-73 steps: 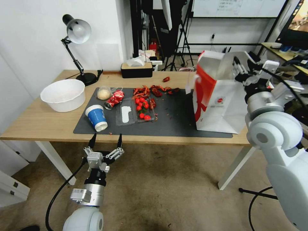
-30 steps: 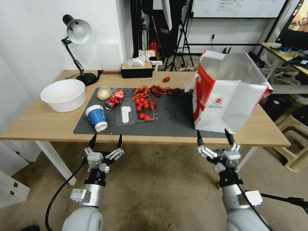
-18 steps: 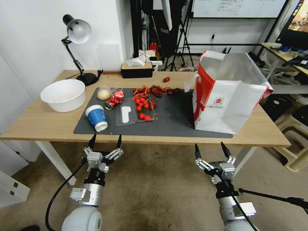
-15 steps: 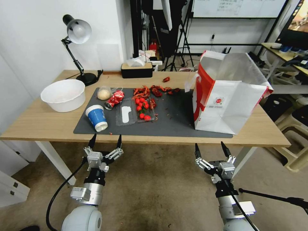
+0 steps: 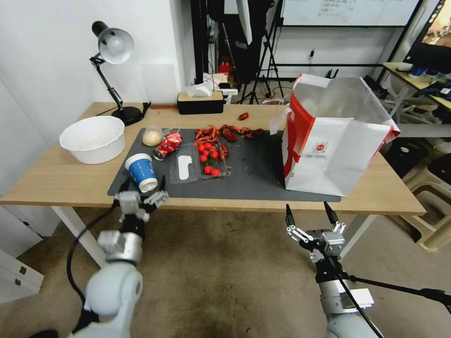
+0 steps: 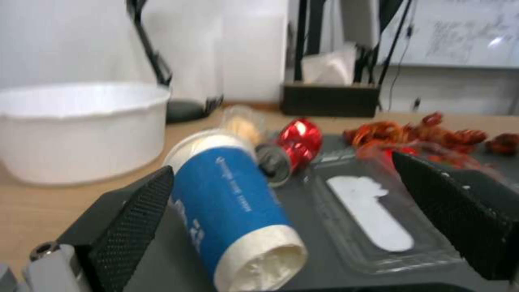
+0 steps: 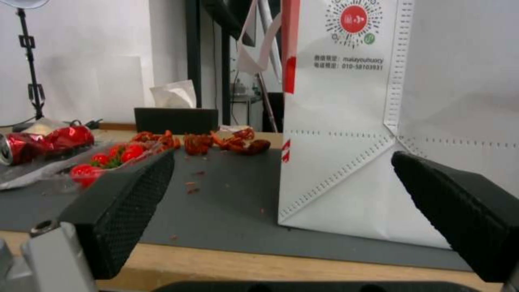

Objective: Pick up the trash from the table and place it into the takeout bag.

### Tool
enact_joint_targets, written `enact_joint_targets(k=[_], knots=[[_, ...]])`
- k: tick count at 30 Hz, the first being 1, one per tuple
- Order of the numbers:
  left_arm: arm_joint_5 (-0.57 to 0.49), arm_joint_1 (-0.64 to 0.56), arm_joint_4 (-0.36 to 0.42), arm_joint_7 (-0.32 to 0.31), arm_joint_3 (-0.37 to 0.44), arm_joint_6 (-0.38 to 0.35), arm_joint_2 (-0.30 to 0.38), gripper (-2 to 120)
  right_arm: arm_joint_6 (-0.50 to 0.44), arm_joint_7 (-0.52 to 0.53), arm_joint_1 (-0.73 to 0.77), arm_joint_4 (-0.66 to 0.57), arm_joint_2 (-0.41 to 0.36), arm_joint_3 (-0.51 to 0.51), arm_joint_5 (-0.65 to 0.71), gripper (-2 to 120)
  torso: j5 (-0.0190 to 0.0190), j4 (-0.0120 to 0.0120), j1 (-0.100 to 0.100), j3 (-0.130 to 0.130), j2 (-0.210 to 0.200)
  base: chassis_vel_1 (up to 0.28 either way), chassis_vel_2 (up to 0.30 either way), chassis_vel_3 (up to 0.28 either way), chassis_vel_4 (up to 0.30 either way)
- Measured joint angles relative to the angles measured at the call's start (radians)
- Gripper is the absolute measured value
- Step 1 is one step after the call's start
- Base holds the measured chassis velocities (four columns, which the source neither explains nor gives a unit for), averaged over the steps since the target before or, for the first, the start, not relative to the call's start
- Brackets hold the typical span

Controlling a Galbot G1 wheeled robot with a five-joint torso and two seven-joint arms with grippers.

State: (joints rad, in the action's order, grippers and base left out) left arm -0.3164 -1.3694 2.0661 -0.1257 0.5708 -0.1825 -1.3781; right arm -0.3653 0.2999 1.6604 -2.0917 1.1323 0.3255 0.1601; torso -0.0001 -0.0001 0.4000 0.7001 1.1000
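The blue paper cup (image 5: pixel 141 171) lies tipped on the dark mat (image 5: pixel 256 180) near the table's (image 5: pixel 56 180) front edge. My left gripper (image 5: pixel 143 184) is open at that edge, and in the left wrist view the cup (image 6: pixel 232 202) lies between its fingers (image 6: pixel 129 231) without touching them. Behind the cup are the crushed red can (image 5: pixel 167 144) and the clear bag with a bun (image 5: pixel 151 137). The takeout bag (image 5: pixel 333 141) stands open on the right. My right gripper (image 5: pixel 307 209) hangs open in front of the table's front edge, facing the bag (image 7: pixel 351 121).
A large white bowl (image 5: pixel 92 138) stands left of the mat. A clear tray of cherry tomatoes (image 5: pixel 199 162) and red shell scraps (image 5: pixel 225 133) lie mid-mat. A desk lamp (image 5: pixel 112 47) and a tissue box (image 5: pixel 200 102) are at the back.
My left arm has moved level to the blue cup at the front edge. The right arm came down from the bag earlier and now holds still in front of the table.
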Motion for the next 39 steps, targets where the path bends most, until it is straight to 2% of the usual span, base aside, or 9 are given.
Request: enact_joint_targets(k=[3, 4, 6, 8, 11, 25, 28, 35, 39], knots=[[-0.136, 0.052, 0.011, -0.135, -0.009, -0.149, 0.052, 100, 0.01, 0.0, -0.006, -0.007, 0.002, -0.004, -0.003, 100, -0.0001, 0.0, 0.0, 0.0, 0.0, 0.0, 0.0, 0.0, 0.0], [-0.136, 0.052, 0.011, -0.135, -0.009, -0.149, 0.052, 100, 0.01, 0.0, -0.006, -0.007, 0.002, -0.004, -0.003, 100, -0.0001, 0.0, 0.0, 0.0, 0.0, 0.0, 0.0, 0.0, 0.0], [-0.216, 0.077, 0.012, -0.2, -0.01, -0.226, 0.077, 100, 0.016, 0.0, -0.013, -0.009, 0.002, -0.01, -0.005, 100, 0.0, 0.0001, 0.0, 0.0, 0.0, 0.0, 0.0, 0.0, 0.0], [-0.233, 0.082, 0.012, -0.21, -0.011, -0.239, 0.081, 100, 0.017, 0.001, -0.016, -0.009, 0.002, -0.012, -0.006, 100, 0.0, 0.0002, 0.0, 0.0, 0.0, 0.0, 0.0, 0.0, 0.0], [-0.337, 0.121, -0.001, -0.26, -0.018, -0.3, 0.106, 100, 0.024, 0.002, -0.028, -0.01, 0.005, -0.022, -0.01, 100, -0.0001, 0.0001, 0.0, 0.0, 0.0, 0.0, 0.0, 0.0, 0.0], [-0.409, 0.201, -0.064, -0.299, -0.05, -0.352, 0.155, 95, 0.028, 0.007, -0.037, -0.009, 0.019, -0.032, -0.024, 100, 0.0001, 0.0, 0.0, 0.0, 0.0, 0.0, 0.0, 0.0, 0.0], [-0.417, 0.216, -0.074, -0.306, -0.056, -0.365, 0.164, 88, 0.028, 0.008, -0.037, -0.01, 0.022, -0.032, -0.027, 100, 0.0001, 0.0, 0.0, 0.0, 0.0, 0.0, 0.0, 0.0, 0.0], [-0.424, 0.222, -0.08, -0.31, -0.061, -0.389, 0.169, 57, 0.028, 0.01, -0.034, -0.011, 0.022, -0.027, -0.028, 100, 0.0002, 0.0002, 0.0, 0.0, 0.0, 0.0, 0.0, 0.0, 0.0], [-0.423, 0.219, -0.08, -0.307, -0.06, -0.39, 0.172, 45, 0.028, 0.01, -0.031, -0.011, 0.022, -0.027, -0.029, 100, 0.0002, 0.0001, 0.0, 0.0, 0.0, 0.0, 0.0, 0.0, 0.0]])
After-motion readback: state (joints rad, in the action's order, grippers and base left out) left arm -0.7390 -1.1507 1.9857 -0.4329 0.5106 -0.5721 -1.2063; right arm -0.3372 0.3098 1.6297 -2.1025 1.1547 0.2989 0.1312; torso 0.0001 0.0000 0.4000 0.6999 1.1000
